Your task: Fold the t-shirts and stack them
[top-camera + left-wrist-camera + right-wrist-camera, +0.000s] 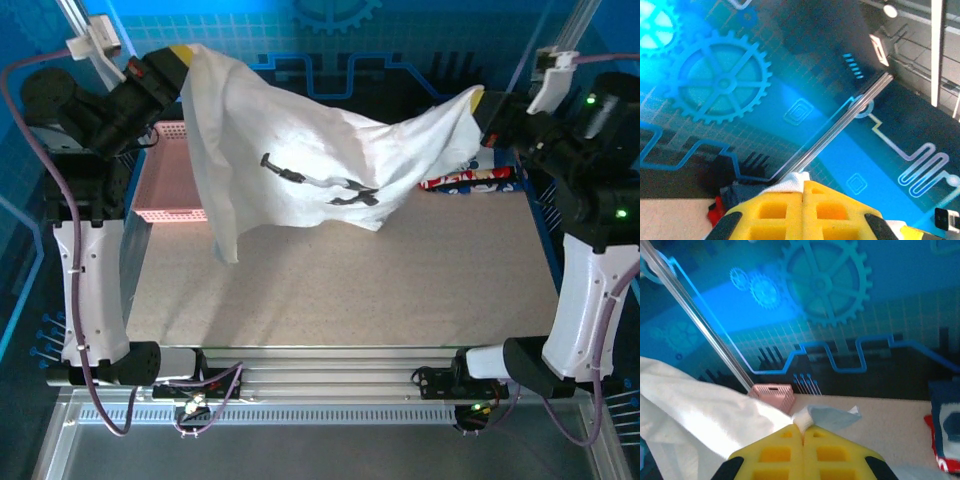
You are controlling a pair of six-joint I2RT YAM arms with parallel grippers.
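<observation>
Left gripper [182, 52]: closed tight on one shirt corner.
Right gripper [480, 102]: closed tight on the other corner.
Shirt [320, 150]: hangs between them, above the table [350, 290].
Slip risk: if you spread the arms wider, a thin pinch may let go.
Snag risk: the sagging hem may catch the basket [165, 190].

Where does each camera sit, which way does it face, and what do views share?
Top external: above and behind the robot, looking down on the table; both arms show, left gripper and right gripper holding the white t-shirt aloft.
Left wrist: on the left arm, facing the blue gear backdrop; its yellow fingers shut on the shirt.
Right wrist: on the right arm, facing that backdrop across the table; yellow fingers pinching the shirt.
Shared: the shirt in all three; the pink basket in top and right wrist.
</observation>
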